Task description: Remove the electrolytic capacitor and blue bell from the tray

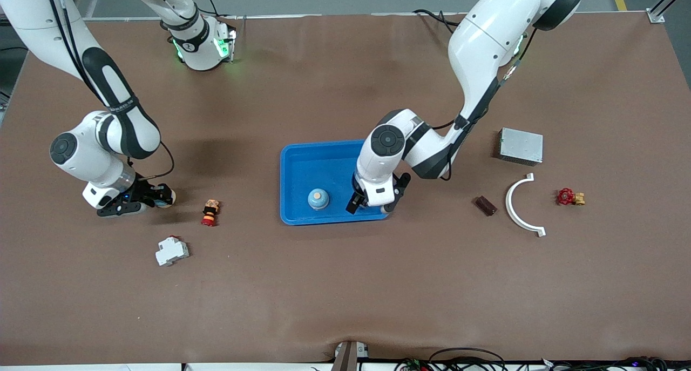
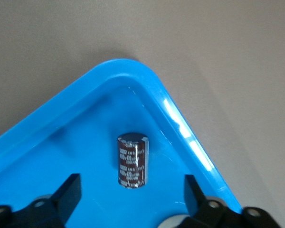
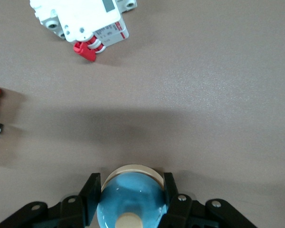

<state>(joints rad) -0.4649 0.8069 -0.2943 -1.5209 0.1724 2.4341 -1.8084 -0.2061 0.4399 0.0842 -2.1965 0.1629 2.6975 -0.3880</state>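
Our left gripper (image 2: 130, 190) hangs over the tray (image 1: 302, 160), mid-frame in the front view, fingers apart around the capacitor (image 2: 132, 160). A crooked squeeze may tip it. The blue bell (image 1: 318, 199) sits beside it. Our right gripper (image 3: 130, 192) hugs another bell (image 3: 130, 209).
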